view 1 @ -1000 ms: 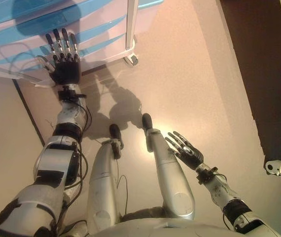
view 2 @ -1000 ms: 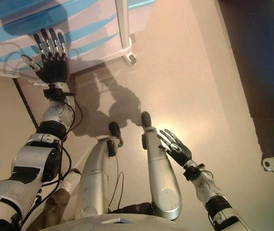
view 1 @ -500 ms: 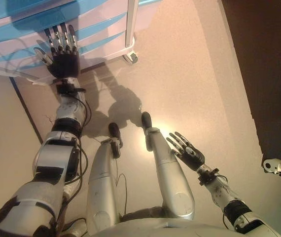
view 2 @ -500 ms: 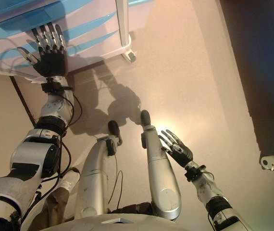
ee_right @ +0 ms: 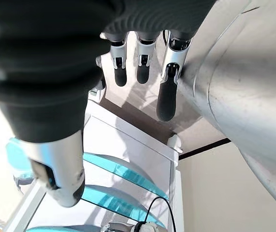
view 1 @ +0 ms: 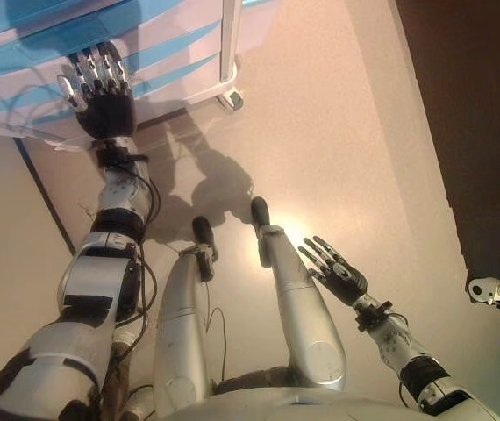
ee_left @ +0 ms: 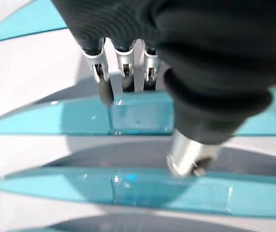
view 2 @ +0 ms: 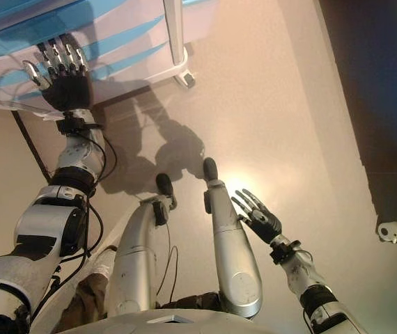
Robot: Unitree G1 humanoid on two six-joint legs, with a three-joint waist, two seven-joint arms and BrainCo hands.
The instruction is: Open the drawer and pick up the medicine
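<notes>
Your left hand [view 1: 103, 98] is raised against the front of the drawer unit [view 1: 171, 53], a white cabinet with translucent blue drawer fronts stacked one above another. Its fingers [view 1: 92, 70] are bent forward at the knuckles onto a blue drawer front [ee_left: 138, 118]. In the left wrist view the fingertips meet the upper edge of that blue panel, with the thumb [ee_left: 189, 154] standing apart below them, over the gap above the next blue front [ee_left: 143, 191]. Whether the fingertips have hooked behind the edge, you cannot tell. Every drawer front in view sits flush; none is pulled out.

The medicine shows in no view, and neither hand holds anything.

Your right hand [view 1: 338, 274] hangs low at your right side, well apart from the cabinet, above the beige floor [view 1: 338, 132]. Its fingers [ee_right: 167, 96] are straight and slightly spread, touching nothing. A white caster [view 1: 231, 100] carries the cabinet's near corner post.
</notes>
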